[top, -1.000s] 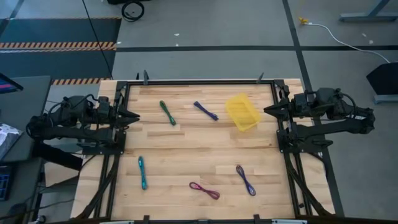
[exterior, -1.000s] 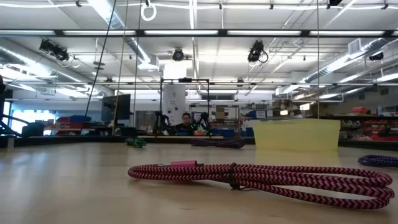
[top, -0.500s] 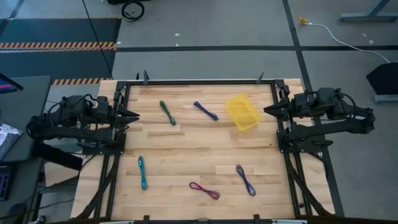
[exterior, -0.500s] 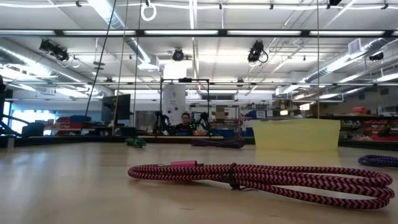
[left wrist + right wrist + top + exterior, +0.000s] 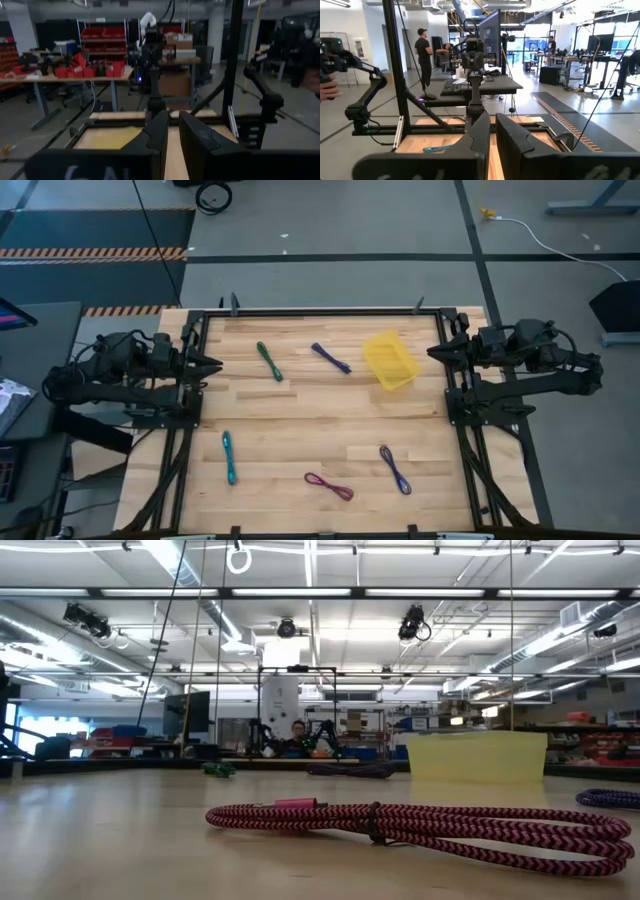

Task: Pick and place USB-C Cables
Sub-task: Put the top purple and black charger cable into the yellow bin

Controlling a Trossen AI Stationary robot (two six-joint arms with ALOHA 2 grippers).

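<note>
Five cable bundles lie flat on the wooden table. In the high view the green one (image 5: 269, 361) and a purple-blue one (image 5: 331, 358) lie at the far side beside the yellow tray (image 5: 390, 360). The teal one (image 5: 230, 457), the magenta one (image 5: 329, 486) and the second purple-blue one (image 5: 395, 469) lie near the front edge. The magenta cable (image 5: 420, 823) fills the low view's foreground. My left gripper (image 5: 215, 364) hovers slightly open at the table's left edge, my right gripper (image 5: 430, 352) shut at the right edge; neither is near a cable.
A black frame (image 5: 320, 311) runs around the table's edges, with the arm mounts at either side. The wide middle of the table (image 5: 320, 415) is bare wood. A person (image 5: 424, 55) stands in the room beyond the table, and a hand (image 5: 327, 91) shows at the right wrist view's edge.
My left gripper has risen slightly. My right gripper has risen slightly. The cables and the tray have stayed where they were.
</note>
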